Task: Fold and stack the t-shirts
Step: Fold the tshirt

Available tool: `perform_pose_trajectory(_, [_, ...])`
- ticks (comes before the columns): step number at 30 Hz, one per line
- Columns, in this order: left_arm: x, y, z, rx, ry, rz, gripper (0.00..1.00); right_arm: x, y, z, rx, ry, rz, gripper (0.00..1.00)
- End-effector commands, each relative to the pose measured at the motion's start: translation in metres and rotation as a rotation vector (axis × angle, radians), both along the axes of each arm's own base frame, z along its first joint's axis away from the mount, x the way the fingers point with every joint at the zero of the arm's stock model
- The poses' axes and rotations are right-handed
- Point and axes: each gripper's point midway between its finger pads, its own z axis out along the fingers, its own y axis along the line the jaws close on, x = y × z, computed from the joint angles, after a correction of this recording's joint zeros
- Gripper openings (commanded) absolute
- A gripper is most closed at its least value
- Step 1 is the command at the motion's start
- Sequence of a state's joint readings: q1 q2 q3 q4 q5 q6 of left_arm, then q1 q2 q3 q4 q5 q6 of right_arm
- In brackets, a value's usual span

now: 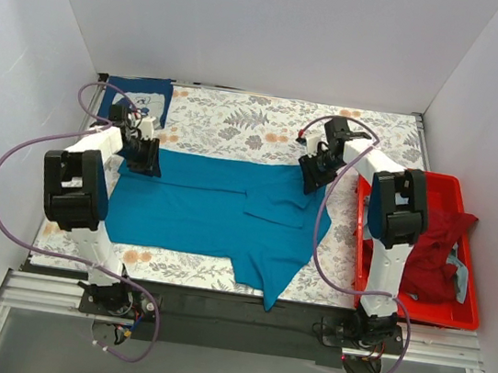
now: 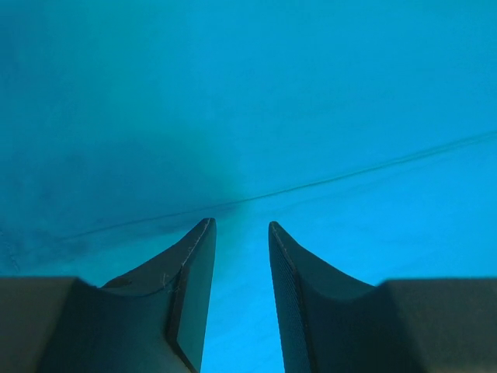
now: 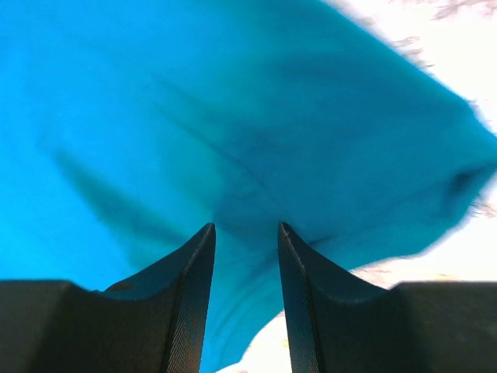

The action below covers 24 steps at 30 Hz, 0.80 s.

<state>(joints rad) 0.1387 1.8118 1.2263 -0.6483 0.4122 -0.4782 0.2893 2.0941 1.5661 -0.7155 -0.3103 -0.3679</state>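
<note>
Looking down from the top camera, a plain teal-blue cloth short-sleeved t-shirt [image 1: 208, 213] lies spread across the middle of the floral-patterned worktop [image 1: 240, 120], with one part hanging over the near edge and a sleeve folded onto its body. The left claw [image 1: 144, 158] sits at the shirt's far left corner and the right claw [image 1: 310, 178] at its far right corner, both down on the cloth. A navy t-shirt with a white printed graphic [image 1: 140, 100] lies flat in the far left corner of the worktop, just behind the left arm. Beside the right arm stands a red plastic bin [image 1: 417, 310] holding a crumpled dark red t-shirt [image 1: 435, 250] and a strip of pale blue-grey cloth [image 1: 461, 277]. From the left wrist, the teal shirt [image 2: 272, 93] fills the whole view, smooth, with one thin seam line running across it; the left claw [image 2: 239, 225] shows its fingers a narrow gap apart with cloth behind them, and I cannot tell whether they pinch it. From the right wrist, the teal shirt [image 3: 194, 101] is blurred and raised, its creases drawing in toward the right claw [image 3: 245, 227], whose fingers are still apart; pale worktop [image 3: 466, 256] shows past the cloth's edge.
</note>
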Motion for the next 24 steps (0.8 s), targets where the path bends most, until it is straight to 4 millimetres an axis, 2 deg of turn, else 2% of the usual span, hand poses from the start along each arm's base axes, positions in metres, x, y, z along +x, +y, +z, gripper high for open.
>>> perform_pose_trajectory(1, [-0.004,0.02,-0.018,0.036,0.059,0.027,0.32,0.021,-0.005,-0.001,-0.049,-0.051,-0.021,0.45])
perform_pose_trajectory(4, [-0.003,0.028,-0.032,0.007,0.085,0.052,0.31,0.031,-0.011,-0.009,-0.088,-0.071,-0.037,0.45])
perform_pose_trajectory(7, [0.002,0.026,-0.044,-0.023,0.106,0.047,0.31,0.053,-0.018,-0.014,-0.118,-0.113,-0.066,0.45])
perform_pose_trajectory(8, [0.009,0.024,-0.043,-0.037,0.095,0.043,0.31,0.064,-0.018,-0.009,-0.116,-0.137,-0.075,0.45])
perform_pose_trajectory(10, [0.016,0.023,-0.045,-0.057,0.098,0.041,0.31,0.077,-0.023,-0.013,-0.127,-0.147,-0.091,0.45])
perform_pose_trajectory(11, [0.018,0.021,-0.049,-0.067,0.107,0.037,0.31,0.088,-0.022,-0.006,-0.122,-0.176,-0.095,0.45])
perform_pose_trajectory(12, [0.028,0.019,-0.043,-0.089,0.079,0.029,0.31,0.092,-0.023,-0.009,-0.124,-0.179,-0.092,0.45])
perform_pose_trajectory(14, [0.035,0.015,-0.036,-0.117,0.063,0.014,0.31,0.1,-0.019,0.0,-0.107,-0.207,-0.078,0.46])
perform_pose_trajectory(15, [0.043,0.012,-0.024,-0.138,0.024,-0.014,0.31,0.103,-0.014,0.01,-0.079,-0.227,-0.057,0.48])
perform_pose_trajectory(17, [0.045,0.005,-0.008,-0.175,-0.002,-0.057,0.32,0.102,-0.009,0.024,-0.046,-0.24,-0.037,0.51])
perform_pose_trajectory(18, [0.05,0.003,0.012,-0.187,-0.047,-0.09,0.32,0.098,-0.002,0.043,-0.002,-0.264,-0.006,0.54])
perform_pose_trajectory(19, [0.039,-0.008,0.026,-0.236,-0.053,-0.164,0.33,0.09,0.0,0.052,0.017,-0.254,0.013,0.56])
perform_pose_trajectory(20, [0.034,-0.011,0.037,-0.25,-0.067,-0.199,0.34,0.083,0.002,0.062,0.039,-0.26,0.038,0.57])
perform_pose_trajectory(21, [0.021,-0.016,0.058,-0.272,-0.071,-0.226,0.38,0.069,0.006,0.081,0.08,-0.273,0.065,0.62])
perform_pose_trajectory(22, [0.014,-0.018,0.068,-0.279,-0.104,-0.282,0.4,0.059,0.007,0.089,0.088,-0.288,0.112,0.66])
perform_pose_trajectory(23, [0.005,-0.018,0.074,-0.282,-0.107,-0.301,0.42,0.046,0.004,0.111,0.1,-0.316,0.131,0.68])
perform_pose_trajectory(24, [-0.004,-0.015,0.09,-0.263,-0.139,-0.317,0.45,0.033,0.005,0.116,0.118,-0.308,0.156,0.7])
